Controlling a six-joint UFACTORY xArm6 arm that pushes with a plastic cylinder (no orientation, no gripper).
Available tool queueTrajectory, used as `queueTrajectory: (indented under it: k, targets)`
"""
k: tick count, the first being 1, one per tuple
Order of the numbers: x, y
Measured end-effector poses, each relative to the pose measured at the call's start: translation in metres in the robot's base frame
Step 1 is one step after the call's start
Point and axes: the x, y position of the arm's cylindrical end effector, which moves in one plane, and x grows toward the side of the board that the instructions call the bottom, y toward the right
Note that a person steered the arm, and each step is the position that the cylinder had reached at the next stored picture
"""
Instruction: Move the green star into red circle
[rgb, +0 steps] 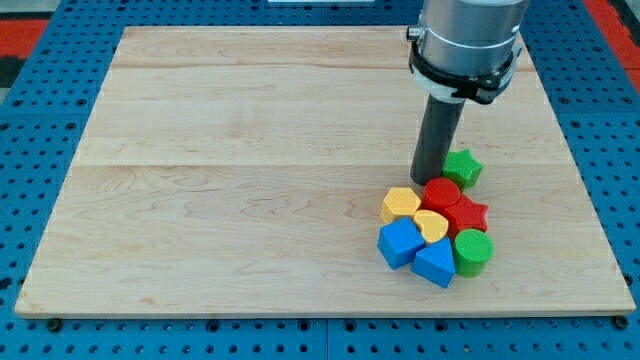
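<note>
The green star (462, 167) lies at the view's right, touching the upper right of the red circle (440, 193), a red round block. My tip (428, 181) stands just left of the green star and right above the red circle's upper left edge. The rod rises from there to the arm at the view's top.
A tight cluster sits below: a red star (467, 214), a yellow hexagon (401, 204), a yellow heart (431, 224), a blue cube (400, 243), a blue triangle (436, 263) and a green cylinder (473, 251). The wooden board (250, 170) lies on a blue pegboard.
</note>
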Motion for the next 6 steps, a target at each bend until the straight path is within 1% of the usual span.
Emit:
queueTrajectory:
  k: [1,2,3,4,5,6]
  targets:
    - [-0.002,0.0]
    - [-0.026,0.0]
    - [-0.034,-0.004]
    - [-0.062,0.015]
    - [-0.066,0.028]
    - [-0.057,0.062]
